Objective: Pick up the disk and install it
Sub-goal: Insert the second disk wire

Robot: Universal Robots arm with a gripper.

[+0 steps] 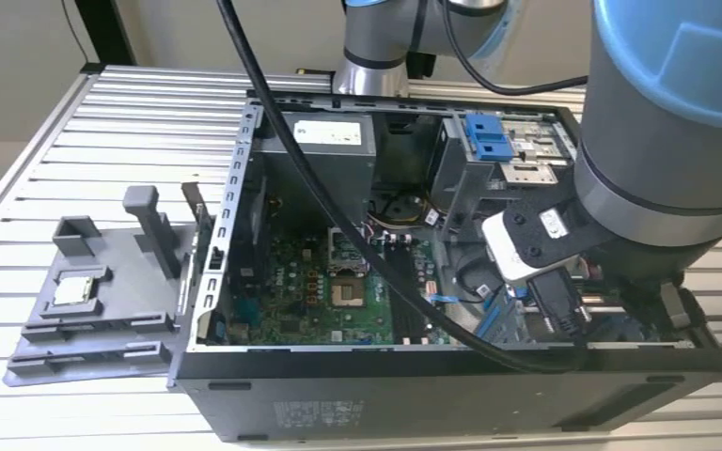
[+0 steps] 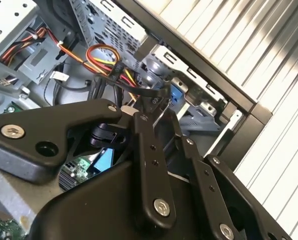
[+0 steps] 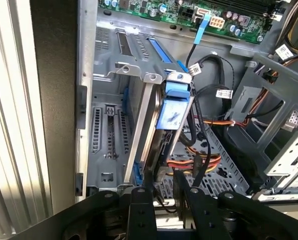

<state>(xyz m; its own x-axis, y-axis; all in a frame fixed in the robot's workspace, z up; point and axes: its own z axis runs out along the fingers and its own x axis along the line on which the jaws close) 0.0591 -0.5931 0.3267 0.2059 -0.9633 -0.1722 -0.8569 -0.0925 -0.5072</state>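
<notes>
Reaching: the arm (image 1: 675,141) is leaning down into the open computer case (image 1: 462,376), at the lower part of the frame toward the exterior view's right.
Gripper: in the first wrist view the gripper (image 3: 164,176) is sitting with its two black jaws spread apart near the near end of the disk (image 3: 170,114), and it is not clamped on that end.
Disk: it is standing on edge inside the case, its blue frame and silver body running away from the jaws, just beside two bare metal rails (image 3: 141,125) of the drive bay.
Cables: red, yellow and orange wires (image 3: 199,161) are lying just past the disk on the perforated metal floor; the same colours of wire (image 2: 106,57) are looping behind the jaws in the second wrist view.
Circuit board: the green board (image 1: 323,272) is lying flat in the middle of the case in the exterior view.
Upper bay: a metal cage with a blue latch (image 1: 493,136) is sitting near the top of the case, right of centre.
Grey box: a box with a white sticker (image 1: 323,141) is occupying the case's upper left corner.
Stand: a grey plastic stand (image 1: 110,291) is resting outside the case at the exterior view's left, carrying a small silver chip (image 1: 75,289).
Table: a ribbed metal table (image 1: 135,122) is bearing the case and the stand.
</notes>
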